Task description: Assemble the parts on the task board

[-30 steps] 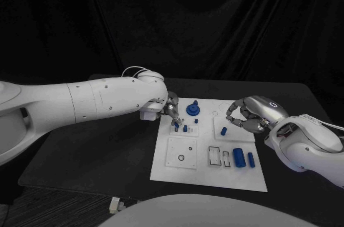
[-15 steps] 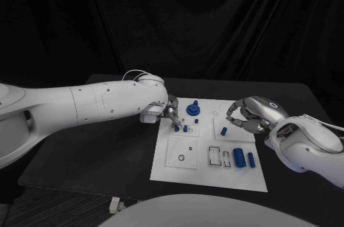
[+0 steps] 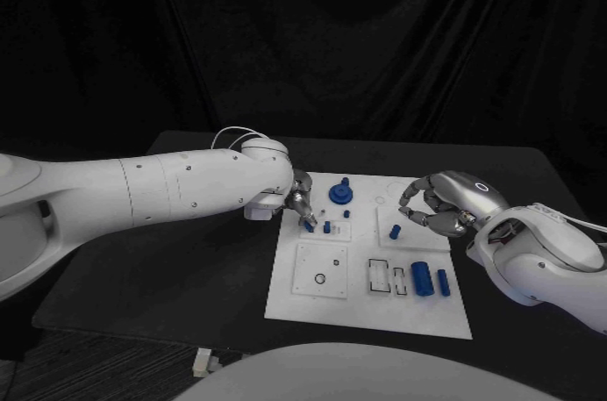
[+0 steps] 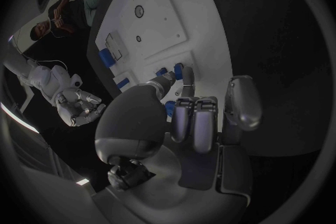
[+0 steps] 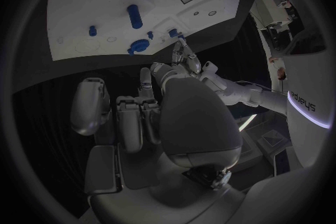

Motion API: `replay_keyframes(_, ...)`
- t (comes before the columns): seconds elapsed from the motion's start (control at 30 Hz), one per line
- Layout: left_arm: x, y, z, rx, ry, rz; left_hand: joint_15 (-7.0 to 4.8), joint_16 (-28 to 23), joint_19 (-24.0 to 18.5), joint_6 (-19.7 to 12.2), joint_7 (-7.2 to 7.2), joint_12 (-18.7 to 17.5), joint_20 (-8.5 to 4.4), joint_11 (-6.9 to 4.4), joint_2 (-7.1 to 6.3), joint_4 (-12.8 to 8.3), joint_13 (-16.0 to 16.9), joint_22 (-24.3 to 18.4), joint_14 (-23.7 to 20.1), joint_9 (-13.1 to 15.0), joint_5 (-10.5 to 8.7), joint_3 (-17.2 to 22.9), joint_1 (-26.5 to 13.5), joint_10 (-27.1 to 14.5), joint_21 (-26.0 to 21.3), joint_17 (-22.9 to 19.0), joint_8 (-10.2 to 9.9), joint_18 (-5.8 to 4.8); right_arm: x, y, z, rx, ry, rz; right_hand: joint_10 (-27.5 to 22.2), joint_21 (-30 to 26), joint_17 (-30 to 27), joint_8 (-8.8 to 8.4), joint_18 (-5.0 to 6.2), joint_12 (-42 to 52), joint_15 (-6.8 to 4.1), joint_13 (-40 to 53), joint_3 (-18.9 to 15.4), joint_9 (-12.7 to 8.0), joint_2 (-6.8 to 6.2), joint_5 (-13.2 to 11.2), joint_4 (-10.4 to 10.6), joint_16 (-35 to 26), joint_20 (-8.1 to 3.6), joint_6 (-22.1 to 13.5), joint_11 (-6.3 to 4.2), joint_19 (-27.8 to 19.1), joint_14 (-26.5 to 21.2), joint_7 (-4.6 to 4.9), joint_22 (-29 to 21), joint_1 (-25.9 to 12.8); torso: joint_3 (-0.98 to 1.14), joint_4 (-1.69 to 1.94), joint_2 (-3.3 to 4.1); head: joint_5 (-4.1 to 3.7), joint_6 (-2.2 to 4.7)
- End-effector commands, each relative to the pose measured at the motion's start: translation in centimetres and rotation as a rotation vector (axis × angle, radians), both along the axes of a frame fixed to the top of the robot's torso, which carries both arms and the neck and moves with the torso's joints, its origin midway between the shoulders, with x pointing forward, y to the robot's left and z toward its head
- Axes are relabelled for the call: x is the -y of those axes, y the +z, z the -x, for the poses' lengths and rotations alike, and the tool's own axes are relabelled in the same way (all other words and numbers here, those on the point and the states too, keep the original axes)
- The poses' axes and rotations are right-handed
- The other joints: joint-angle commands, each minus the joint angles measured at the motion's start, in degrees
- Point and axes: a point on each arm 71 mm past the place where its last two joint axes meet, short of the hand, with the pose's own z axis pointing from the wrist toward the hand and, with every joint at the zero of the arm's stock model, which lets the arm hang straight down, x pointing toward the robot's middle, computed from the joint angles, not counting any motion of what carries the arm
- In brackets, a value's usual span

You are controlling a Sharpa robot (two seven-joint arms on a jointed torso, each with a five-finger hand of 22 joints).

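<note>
While the task board [image 3: 367, 309] lies white at mid-table, I see my left hand [image 3: 301, 199] over its far-left corner, fingertips on a small blue peg [image 3: 310, 226]; whether it grips, I cannot tell. My right hand [image 3: 440, 204] hovers curled, holding nothing.

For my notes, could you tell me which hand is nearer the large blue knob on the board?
Left. The left hand is just beside the knob; the right hand hovers over the board's opposite edge.
</note>
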Motion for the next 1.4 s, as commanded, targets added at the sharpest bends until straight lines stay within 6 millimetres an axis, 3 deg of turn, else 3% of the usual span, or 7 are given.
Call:
replay_keyframes(0.03,0.1,0.4,0.0,0.100,-0.037,-0.022,0.23,0.00,0.00,0.15,0.07,0.07,0.07,0.19,-0.06,-0.64,12.92,9.21,5.72,0.14,0.80,0.07,0.09,4.73,0.40,14.80,-0.05,0.45,0.1,-0.1,0.1,-0.002,-0.012,0.005,5.97,-0.19,15.10,0.18,0.35,0.21,-0.36,15.09,0.16,0.06,-0.05,0.19,-0.23,0.18,-0.11,0.27,-0.44,-0.41,6.00,-0.14,9.26,0.42,0.01,-0.01,-0.03,-0.12,-0.01)
replay_keyframes(0.5,-0.2,0.3,0.5,0.174,-0.029,-0.011,0.15,0.14,0.20,0.61,0.03,0.27,0.01,0.13,-0.07,-0.52,13.04,9.30,5.77,0.20,1.06,-0.10,-0.25,4.83,0.72,14.92,0.09,0.39,0.1,-0.4,0.1,-0.008,-0.015,0.007,5.97,-0.23,15.10,0.20,0.36,0.21,-0.36,15.09,0.19,0.07,-0.05,0.23,-0.30,0.18,-0.12,0.29,-0.44,-0.43,6.00,-0.14,9.25,0.51,0.06,-0.03,-0.14,-0.04,-0.01)
replay_keyframes(1.4,0.4,-0.8,1.0,0.129,-0.047,-0.026,0.09,0.06,0.28,0.82,0.01,0.19,-0.05,0.09,0.02,-0.07,12.98,9.29,5.75,0.10,1.07,-0.37,-0.93,4.82,0.66,14.85,-0.03,0.40,0.1,-0.5,0.1,-0.013,-0.020,0.011,5.97,-0.26,15.10,0.21,0.36,0.21,-0.37,15.09,0.26,0.09,-0.01,0.32,-0.43,0.18,-0.13,0.30,-0.45,-0.43,6.00,-0.13,9.25,0.70,0.00,-0.03,-0.02,0.13,-0.01)
